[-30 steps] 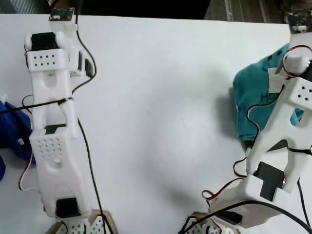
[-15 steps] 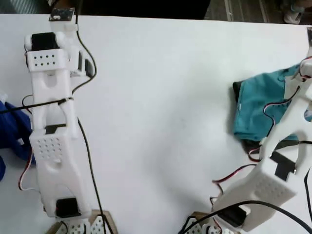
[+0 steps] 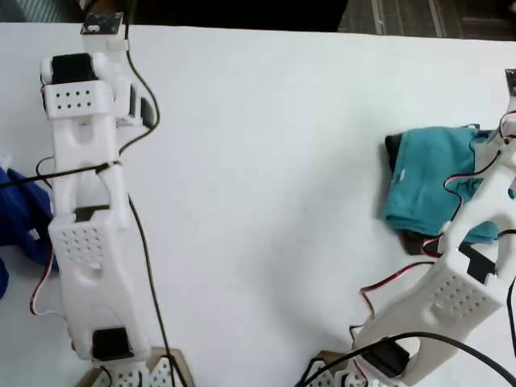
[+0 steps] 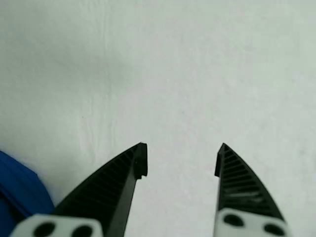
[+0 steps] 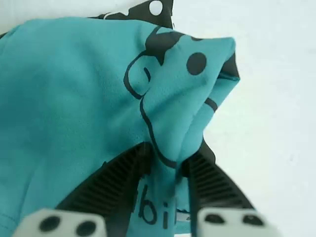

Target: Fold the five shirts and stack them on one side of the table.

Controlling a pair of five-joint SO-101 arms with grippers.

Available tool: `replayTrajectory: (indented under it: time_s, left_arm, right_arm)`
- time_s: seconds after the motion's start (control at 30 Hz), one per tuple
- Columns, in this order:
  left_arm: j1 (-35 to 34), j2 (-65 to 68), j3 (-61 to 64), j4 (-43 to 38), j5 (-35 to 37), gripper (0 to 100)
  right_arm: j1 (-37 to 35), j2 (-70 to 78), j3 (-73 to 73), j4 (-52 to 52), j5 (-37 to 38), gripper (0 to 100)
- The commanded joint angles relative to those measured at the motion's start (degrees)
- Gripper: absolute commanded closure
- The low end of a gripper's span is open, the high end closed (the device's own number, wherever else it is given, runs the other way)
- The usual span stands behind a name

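Pinching a ridge of the crumpled teal shirt (image 5: pixel 74 89), the right claw (image 5: pixel 168 158) clamps; left claw (image 4: pixel 180 158) gapes.

Teal cloth shirt with black print (image 3: pixel 423 181) (image 5: pixel 74 89): bunched, loosely folded, at the right side of the white table (image 3: pixel 266 161); one raised fold nipped by the right gripper (image 5: pixel 170 155). Black white-dotted cloth (image 3: pixel 413 243) (image 5: pixel 155 9) lies under it, showing at its edges. Bright blue cloth shirt (image 3: pixel 20 214) (image 4: pixel 19 192): crumpled heap at the table's left edge, well apart from the teal one
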Motion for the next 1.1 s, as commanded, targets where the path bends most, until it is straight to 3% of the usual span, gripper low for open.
replayTrajectory:
  time_s: [0.0, 0.13, 0.33, 0.6, 0.8, 1.07]
  left_arm:
    - [0.4, -3.7, -0.1, 0.7, 0.4, 75]
    - [0.2, -3.7, 0.0, 0.8, 0.4, 75]
    - [0.5, -3.7, 0.0, 0.8, 0.4, 75]
    - [0.3, -3.7, 0.0, 0.9, 0.4, 75]
    - [0.2, -3.8, 0.0, 0.9, 0.3, 75]
    - [1.8, -3.7, 0.0, 0.7, 0.3, 75]
  right_arm:
    - [0.6, -0.7, -2.9, -2.0, 0.3, 72.1]
    - [0.6, -0.7, -6.2, -2.3, -0.8, 68.0]
    - [-0.1, 1.2, -14.9, -5.9, -10.4, 68.0]
    - [-4.2, 13.9, -15.2, -5.0, -10.3, 68.0]
    - [-0.3, 14.3, -15.2, -0.7, -10.5, 68.0]
    - [1.4, 16.8, -15.2, -7.9, -10.3, 68.0]
